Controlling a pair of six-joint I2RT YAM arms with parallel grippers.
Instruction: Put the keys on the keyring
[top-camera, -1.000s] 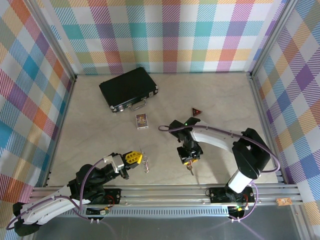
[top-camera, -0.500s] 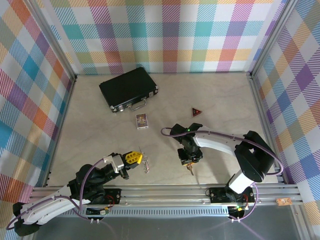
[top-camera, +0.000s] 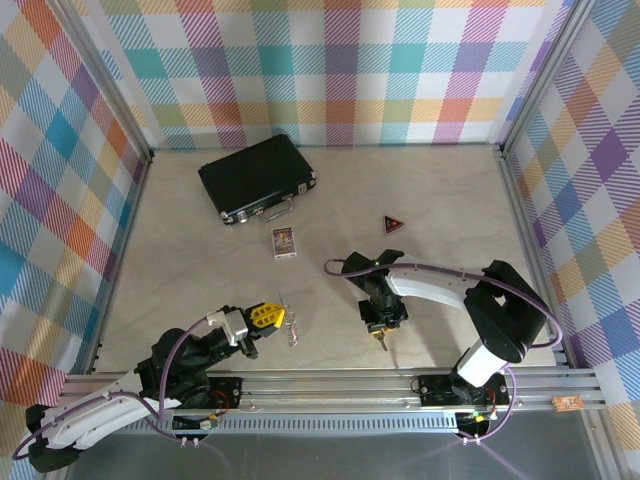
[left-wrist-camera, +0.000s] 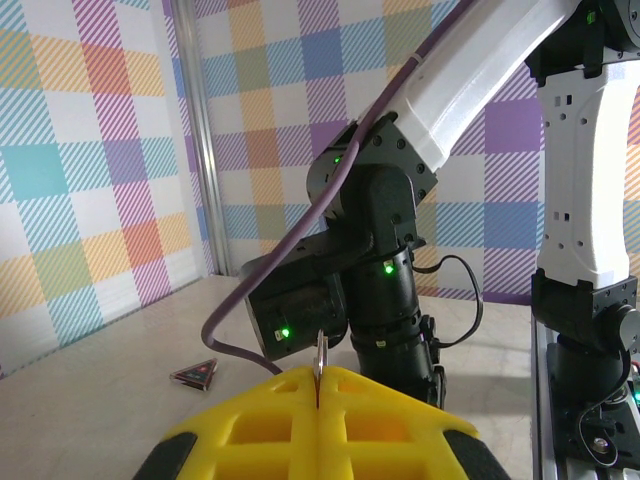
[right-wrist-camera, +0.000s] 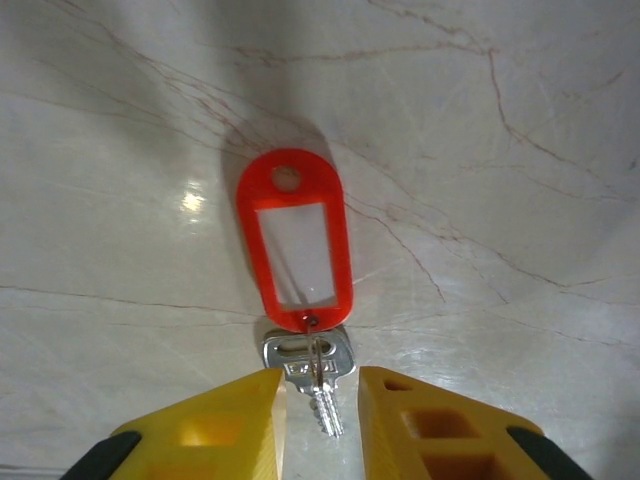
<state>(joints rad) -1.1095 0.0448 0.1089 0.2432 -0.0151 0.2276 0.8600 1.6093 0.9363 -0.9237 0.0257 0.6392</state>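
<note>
The keys (right-wrist-camera: 308, 362), a silvery key on a red plastic tag (right-wrist-camera: 295, 240), lie flat on the marble table. My right gripper (right-wrist-camera: 320, 388) hangs over them with a yellow finger on each side of the key's blade. It is open, and a narrow gap shows on both sides. In the top view the right gripper (top-camera: 381, 322) sits just above the keys (top-camera: 381, 342). My left gripper (top-camera: 266, 316) is held up at the near left, shut on the keyring (top-camera: 291, 328). The keyring's thin metal edge (left-wrist-camera: 319, 356) sticks up between the closed yellow fingers (left-wrist-camera: 270, 420).
A black case (top-camera: 258, 177) with a metal handle lies at the back left. A small card (top-camera: 284, 241) lies in front of it. A dark red triangular piece (top-camera: 393, 223) sits behind the right arm (left-wrist-camera: 390, 300). Metal rails line the table's edges.
The right gripper has shifted slightly toward the near edge, down over the keys, and its jaws have narrowed around the key. The left arm and keyring have stayed still.
</note>
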